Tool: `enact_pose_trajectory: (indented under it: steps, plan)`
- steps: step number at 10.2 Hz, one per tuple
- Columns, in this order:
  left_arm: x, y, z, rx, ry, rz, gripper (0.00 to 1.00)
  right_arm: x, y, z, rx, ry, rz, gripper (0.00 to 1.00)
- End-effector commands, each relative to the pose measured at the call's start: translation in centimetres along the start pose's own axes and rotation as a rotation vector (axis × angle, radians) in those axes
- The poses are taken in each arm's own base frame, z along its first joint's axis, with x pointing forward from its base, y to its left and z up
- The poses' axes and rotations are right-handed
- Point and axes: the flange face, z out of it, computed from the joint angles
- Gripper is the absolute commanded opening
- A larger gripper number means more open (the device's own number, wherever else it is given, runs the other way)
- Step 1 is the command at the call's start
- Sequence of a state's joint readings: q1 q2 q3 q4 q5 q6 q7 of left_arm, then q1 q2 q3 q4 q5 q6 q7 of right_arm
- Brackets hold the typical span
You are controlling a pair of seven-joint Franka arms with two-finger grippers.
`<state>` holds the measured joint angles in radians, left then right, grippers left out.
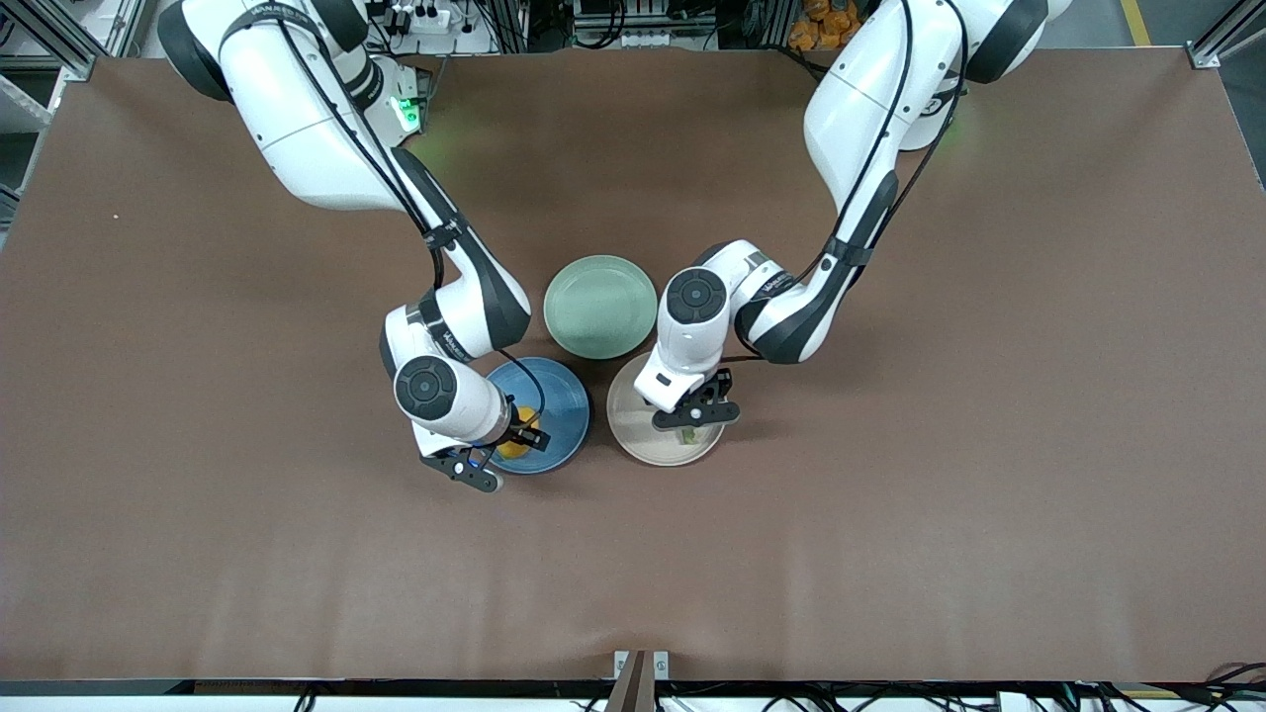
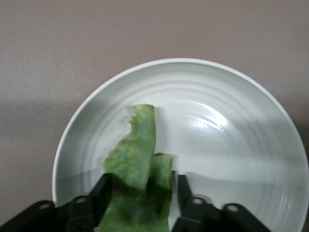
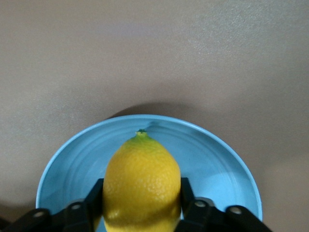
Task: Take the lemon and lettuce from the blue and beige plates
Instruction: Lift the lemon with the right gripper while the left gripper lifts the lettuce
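Note:
A yellow lemon (image 1: 515,445) lies on the blue plate (image 1: 566,405). My right gripper (image 1: 516,437) is down on that plate, and in the right wrist view its gripper (image 3: 141,198) is closing on the lemon (image 3: 141,176), with both fingers against its sides over the blue plate (image 3: 215,159). A green lettuce leaf (image 2: 137,159) lies on the beige plate (image 2: 231,145). My left gripper (image 2: 142,193) is low over it and open, its fingers on either side of the leaf, with a small gap at one finger. In the front view the left gripper (image 1: 692,427) is over the beige plate (image 1: 633,435).
An empty green plate (image 1: 600,305) stands farther from the front camera, touching the gap between the blue and beige plates. Brown table surface (image 1: 890,544) lies all around the three plates.

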<state>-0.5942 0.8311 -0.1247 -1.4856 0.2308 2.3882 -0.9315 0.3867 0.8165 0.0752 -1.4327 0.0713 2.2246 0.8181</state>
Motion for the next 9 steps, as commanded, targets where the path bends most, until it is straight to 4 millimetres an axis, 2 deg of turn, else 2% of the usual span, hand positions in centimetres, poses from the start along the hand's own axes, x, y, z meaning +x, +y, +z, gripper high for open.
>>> enact_pose_trajectory:
  steps: [1, 2, 3, 4, 6, 7, 8, 9]
  plan:
    - [0.1, 0.6, -0.2, 0.015, 0.039, -0.003, 0.23, 0.2, -0.4, -0.8, 0.011, 0.003, 0.005, 0.26]
    - [0.0, 0.5, -0.1, 0.018, 0.038, -0.003, 0.03, 0.7, -0.3, -2.7, 0.028, 0.007, 0.011, 0.20]
    - [0.0, 0.5, -0.2, 0.022, 0.035, -0.004, 0.00, 1.4, 0.3, -4.6, 0.007, -0.019, 0.021, 0.15]
    - [0.0, 0.5, -0.4, 0.023, 0.035, -0.005, 0.00, 3.0, 1.6, -7.8, -0.003, -0.040, 0.012, 0.07]
    - [0.6, 0.2, -2.8, 0.044, 0.034, -0.013, 0.00, 5.5, 5.5, -13.0, 0.010, -0.058, -0.122, 0.06]
    - [1.4, -0.1, -6.2, 0.054, 0.044, -0.026, 0.00, 7.2, 9.0, -14.3, -0.013, -0.114, -0.170, 0.05]
    - [2.2, -0.8, -10.3, 0.065, 0.055, -0.038, 0.00, 9.7, 13.7, -15.2, -0.010, -0.169, -0.213, 0.05]
    - [3.7, -2.4, -14.3, 0.076, 0.070, -0.064, 0.00, 11.2, 17.4, -15.7, -0.007, -0.205, -0.282, 0.05]
